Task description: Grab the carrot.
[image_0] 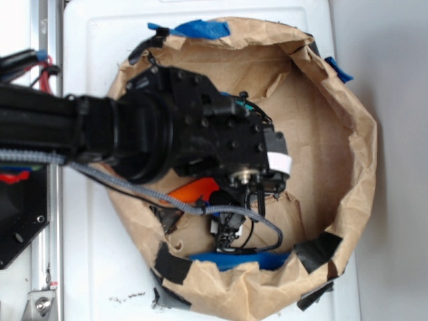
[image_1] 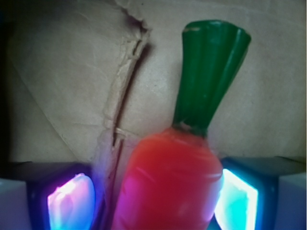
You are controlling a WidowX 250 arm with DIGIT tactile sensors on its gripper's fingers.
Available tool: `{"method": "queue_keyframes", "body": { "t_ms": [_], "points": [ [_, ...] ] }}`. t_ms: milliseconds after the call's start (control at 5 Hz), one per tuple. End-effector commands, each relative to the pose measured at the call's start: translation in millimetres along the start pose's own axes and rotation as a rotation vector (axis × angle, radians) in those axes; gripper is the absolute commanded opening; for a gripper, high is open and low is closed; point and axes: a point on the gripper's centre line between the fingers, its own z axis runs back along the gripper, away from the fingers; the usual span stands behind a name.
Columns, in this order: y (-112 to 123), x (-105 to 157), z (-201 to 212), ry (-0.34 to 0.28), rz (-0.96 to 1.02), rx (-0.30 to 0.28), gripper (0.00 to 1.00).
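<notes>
Looking for writing, I am finding none I can read: a small white tag [image_0: 281, 161] is sitting on my wrist housing, but it is appearing blank or too blurred to make out.

I am reaching from the left into a crumpled brown paper bowl [image_0: 354, 167] patched with blue tape [image_0: 200, 29] at the top rim and black tape [image_0: 315, 251] at the lower right. My black arm [image_0: 134, 134] is covering most of the bowl's left half. A grey cable [image_0: 100, 177] is trailing under the arm and looping down toward the near rim, where a blue strip [image_0: 234, 259] is lying.

The carrot [image_1: 168, 182] is sitting between my fingers in the wrist view, its orange body filling the gap and its green stem [image_1: 211, 72] pointing away over the torn paper floor. From outside, only a slice of orange is peeking out beneath my arm. My pincer [image_1: 153, 201] is standing wide about the carrot; the right pad [image_1: 237, 196], glowing teal, is seeming to touch it, while the left pad [image_1: 69, 201], glowing pink, is showing a dark sliver between, so I cannot tell whether I am truly clamping it.
</notes>
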Motion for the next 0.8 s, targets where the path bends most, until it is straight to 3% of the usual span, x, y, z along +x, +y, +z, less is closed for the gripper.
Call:
{"method": "queue_keyframes", "body": {
  "t_ms": [0, 600],
  "points": [
    [-2, 3, 5, -0.014, 0.01, -0.014, 0.0],
    [4, 8, 19, -0.024, 0.053, 0.006, 0.0]
  ]
}}
